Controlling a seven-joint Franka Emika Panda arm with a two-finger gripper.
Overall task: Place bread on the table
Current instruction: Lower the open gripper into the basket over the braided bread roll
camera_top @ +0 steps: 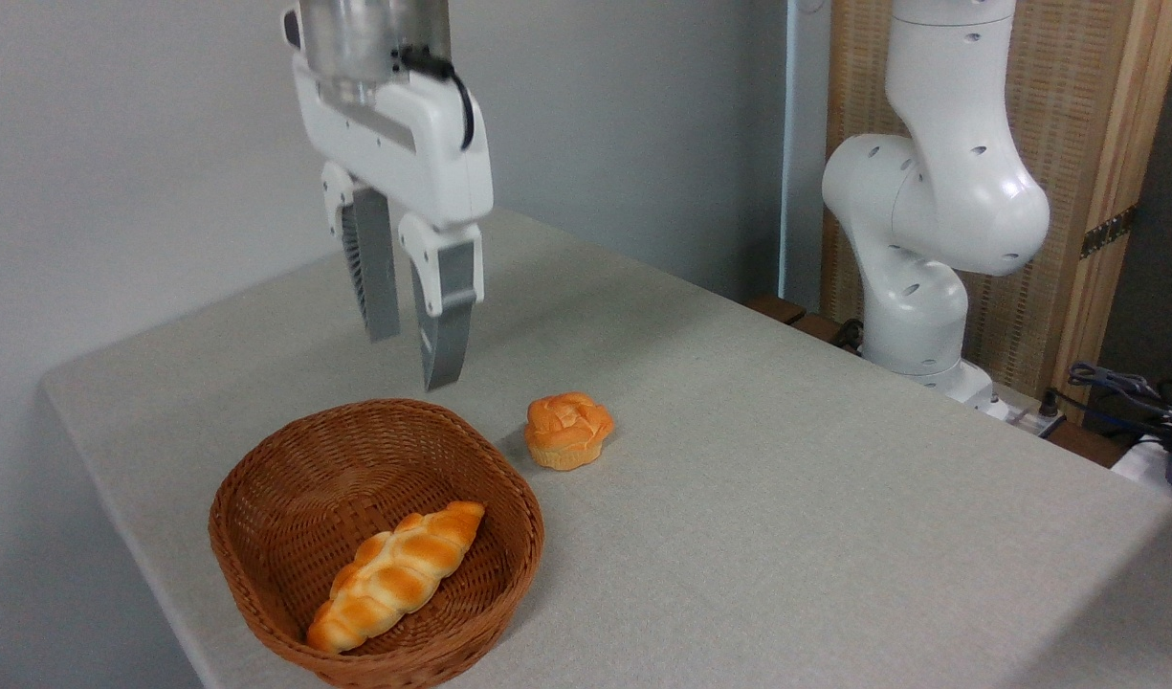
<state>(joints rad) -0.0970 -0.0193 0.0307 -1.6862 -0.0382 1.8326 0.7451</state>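
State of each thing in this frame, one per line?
Bread: lying in the basket, untouched.
Basket: upright on the table, holding only the bread.
Bun: upright on the table, beside the basket.
Gripper: open, empty, above the basket's far rim.
Table: bearing basket and bun.

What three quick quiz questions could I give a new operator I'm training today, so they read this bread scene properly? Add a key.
1. True or false: the bread already lies on the table.
2. Which item sits outside the basket? A) braided loaf B) muffin-shaped bun C) nothing
3. Fill in: the gripper hangs above the basket's far rim with its fingers ____ and empty.

Key: 1 false, it lies inside the basket. 2 B. 3 open.
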